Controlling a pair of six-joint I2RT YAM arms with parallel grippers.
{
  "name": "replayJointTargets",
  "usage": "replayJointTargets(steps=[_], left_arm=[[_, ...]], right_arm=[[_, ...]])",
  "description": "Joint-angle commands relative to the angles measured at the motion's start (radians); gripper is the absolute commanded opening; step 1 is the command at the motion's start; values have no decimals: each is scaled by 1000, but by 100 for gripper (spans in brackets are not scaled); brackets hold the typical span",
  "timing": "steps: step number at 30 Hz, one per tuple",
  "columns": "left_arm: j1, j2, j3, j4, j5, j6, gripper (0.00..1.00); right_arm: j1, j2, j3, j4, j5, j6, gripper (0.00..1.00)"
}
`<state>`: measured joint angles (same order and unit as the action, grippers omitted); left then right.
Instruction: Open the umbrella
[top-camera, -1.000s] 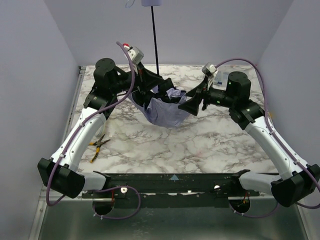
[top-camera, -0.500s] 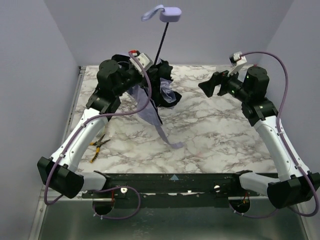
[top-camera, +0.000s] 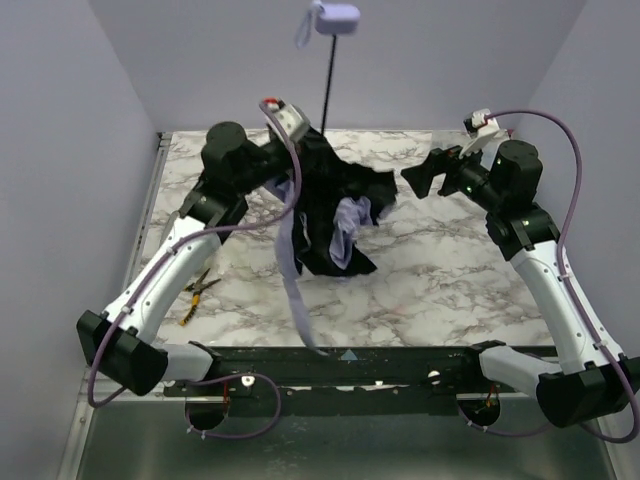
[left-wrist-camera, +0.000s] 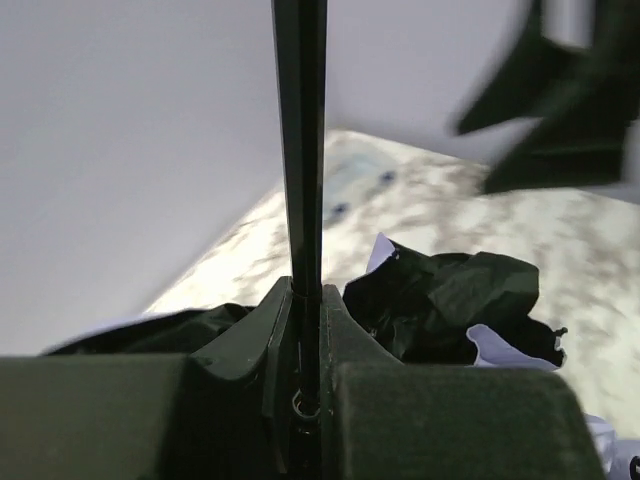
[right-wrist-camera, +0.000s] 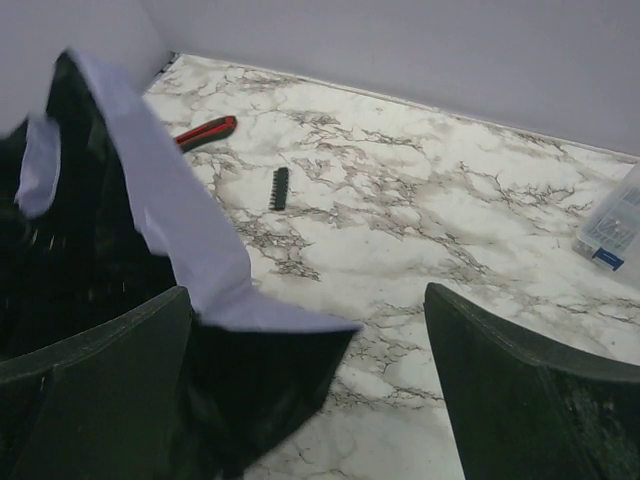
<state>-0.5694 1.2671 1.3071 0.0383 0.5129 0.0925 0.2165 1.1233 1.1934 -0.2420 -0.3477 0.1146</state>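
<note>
The umbrella stands with its thin black shaft (top-camera: 326, 95) rising to the small lavender handle (top-camera: 338, 18) at the top of the overhead view. Its canopy (top-camera: 335, 215) hangs crumpled and half spread, black lining showing with lavender folds, and a lavender strip (top-camera: 296, 300) trails toward the front. My left gripper (top-camera: 300, 135) is shut on the shaft (left-wrist-camera: 300, 150) just above the canopy (left-wrist-camera: 450, 300). My right gripper (top-camera: 420, 178) is open to the right of the canopy with nothing between its fingers. In its own view a canopy edge (right-wrist-camera: 170, 210) flaps by the left finger (right-wrist-camera: 100, 380).
Yellow-handled pliers (top-camera: 197, 293) lie on the marble table (top-camera: 440, 290) beside the left arm. At the back lie a red-handled tool (right-wrist-camera: 205, 130) and a small black comb-like piece (right-wrist-camera: 280, 188). A clear plastic box (right-wrist-camera: 615, 225) sits at the back right. Walls close three sides.
My right gripper let go of the canopy, opened wide and drew back to the right. The canopy swung loose from the bowl shape it had between the two grippers, and the handle dropped into view.
</note>
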Motion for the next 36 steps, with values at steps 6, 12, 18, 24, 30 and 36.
replayJointTargets(steps=[6, 12, 18, 24, 30, 36], left_arm=[[-58, 0, 75, -36, 128, -71, 0], [50, 43, 110, -5, 162, -303, 0], [141, 117, 231, -132, 116, -282, 0], [-104, 11, 110, -155, 168, -151, 0], [245, 173, 304, -177, 61, -207, 0], [-83, 21, 115, -220, 235, -103, 0]], right_arm=[[-6, -17, -27, -5, -9, -1, 100], [-6, -27, -28, -23, -25, -6, 100], [-6, -43, -32, -42, -31, -10, 100], [-6, -30, -23, -39, -52, -10, 100], [-7, -43, -24, -51, -72, -15, 100], [-6, -29, -28, -37, -98, -11, 100]])
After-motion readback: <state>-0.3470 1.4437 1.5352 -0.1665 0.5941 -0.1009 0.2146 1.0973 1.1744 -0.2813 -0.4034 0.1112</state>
